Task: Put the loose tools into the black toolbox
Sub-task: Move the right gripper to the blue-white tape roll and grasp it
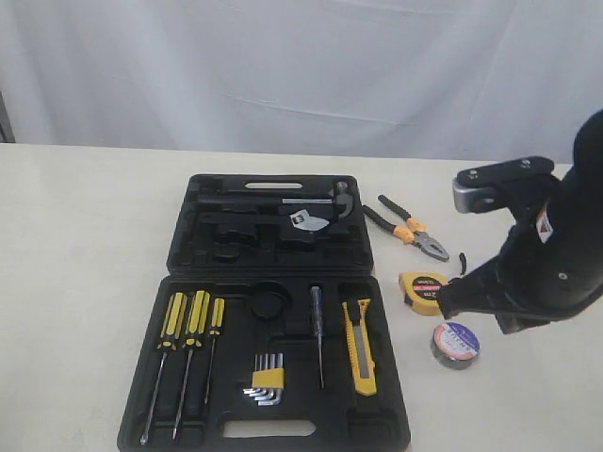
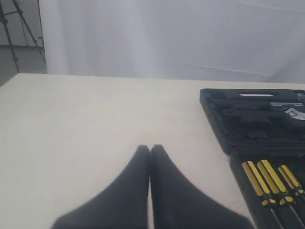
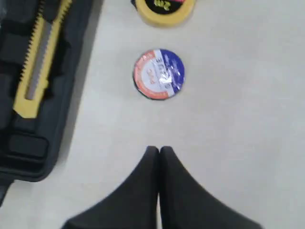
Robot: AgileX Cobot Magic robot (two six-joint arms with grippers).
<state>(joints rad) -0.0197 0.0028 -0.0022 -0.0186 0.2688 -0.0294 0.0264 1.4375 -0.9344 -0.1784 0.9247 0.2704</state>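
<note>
A pale cream matte tabletop (image 1: 75, 245) runs back to a white, softly creased fabric curtain (image 1: 283, 66) — evenly lit — with a thin dark tripod (image 2: 6, 24) on grey floor (image 2: 26, 59) beyond.

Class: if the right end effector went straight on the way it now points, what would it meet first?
Probably the roll of tape, directly ahead of the right end effector, though depth is unclear.

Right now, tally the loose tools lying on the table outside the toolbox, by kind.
Pliers: 1
Tape measure: 1
Tape roll: 1
Total: 3
</note>
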